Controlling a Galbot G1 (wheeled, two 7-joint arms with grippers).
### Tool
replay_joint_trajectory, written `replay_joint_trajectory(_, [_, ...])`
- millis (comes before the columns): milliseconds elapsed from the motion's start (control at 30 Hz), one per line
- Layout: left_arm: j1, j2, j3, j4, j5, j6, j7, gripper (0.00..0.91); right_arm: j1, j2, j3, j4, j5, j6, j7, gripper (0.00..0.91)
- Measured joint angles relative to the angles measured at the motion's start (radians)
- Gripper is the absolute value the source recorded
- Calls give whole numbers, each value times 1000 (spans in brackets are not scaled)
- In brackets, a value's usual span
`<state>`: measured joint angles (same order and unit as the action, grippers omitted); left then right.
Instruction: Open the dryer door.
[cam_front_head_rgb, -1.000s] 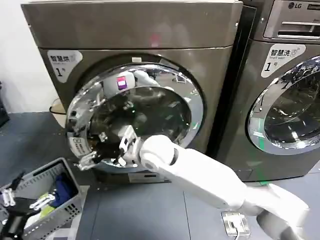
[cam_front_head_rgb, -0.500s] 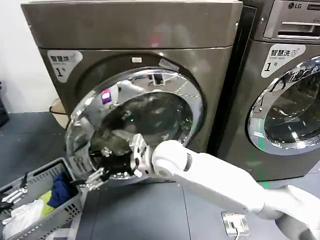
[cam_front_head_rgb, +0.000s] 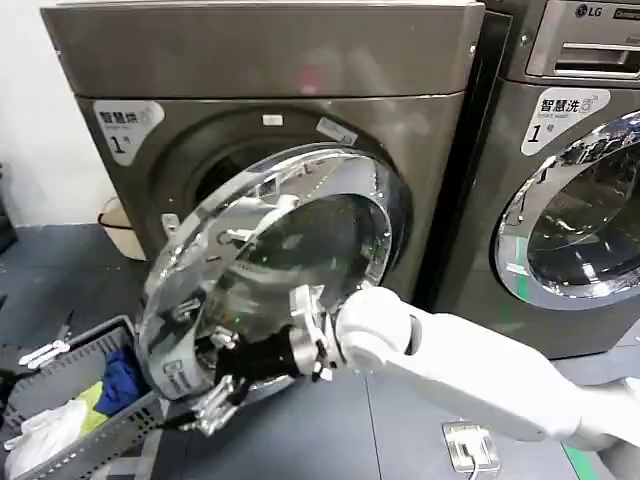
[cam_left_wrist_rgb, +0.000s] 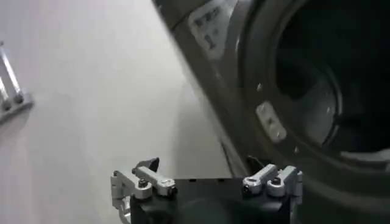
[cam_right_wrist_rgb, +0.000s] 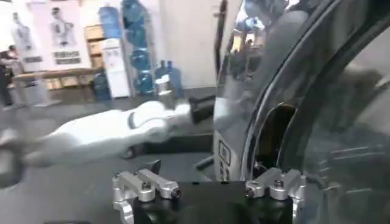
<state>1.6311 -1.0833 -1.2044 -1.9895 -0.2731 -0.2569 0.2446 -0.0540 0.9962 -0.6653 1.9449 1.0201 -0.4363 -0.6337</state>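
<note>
The dryer door (cam_front_head_rgb: 300, 240), with its chrome rim and dark glass bowl, stands swung partway out from the dryer's round opening (cam_front_head_rgb: 215, 170), its free edge low at the left. My right gripper (cam_front_head_rgb: 218, 400) is at the door's lower left rim, open, with its fingers around the edge. In the right wrist view the chrome rim and grey inner frame (cam_right_wrist_rgb: 256, 73) rise just beyond my right gripper (cam_right_wrist_rgb: 207, 182). My left gripper (cam_front_head_rgb: 45, 352) is moving, open, at the far left above the basket. The left wrist view has it (cam_left_wrist_rgb: 207, 182) facing the dark drum opening (cam_left_wrist_rgb: 317, 79).
A grey laundry basket (cam_front_head_rgb: 120, 425) with clothes sits on the floor under the door's free edge. The LG-marked machine (cam_front_head_rgb: 570, 200) stands to the right with its door closed. A small bin (cam_front_head_rgb: 120, 228) sits by the wall at the left. A metal floor plate (cam_front_head_rgb: 470, 450) lies at the lower right.
The door has swung farther out from the dryer, exposing more of the opening. My right gripper has moved toward me with the door's edge. The left gripper has risen slightly.
</note>
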Motion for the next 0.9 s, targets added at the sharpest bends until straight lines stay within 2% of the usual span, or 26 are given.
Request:
replay_joint_trajectory(267, [-55, 95, 98, 33, 3, -79, 41, 907, 3, -78, 4, 57, -9, 18, -82, 907])
replay_joint_trajectory(500, [-110, 176, 226, 53, 23, -140, 102, 907, -28, -182, 56, 115, -25, 53, -66, 907])
replay_joint_trajectory(733, [-167, 240, 351, 56, 11, -162, 149, 907, -126, -348, 189, 184, -22, 64, -64, 907])
replay_joint_trajectory(900, [-199, 279, 418, 55, 3, -180, 175, 907, -294, -480, 381, 231, -44, 91, -43, 907])
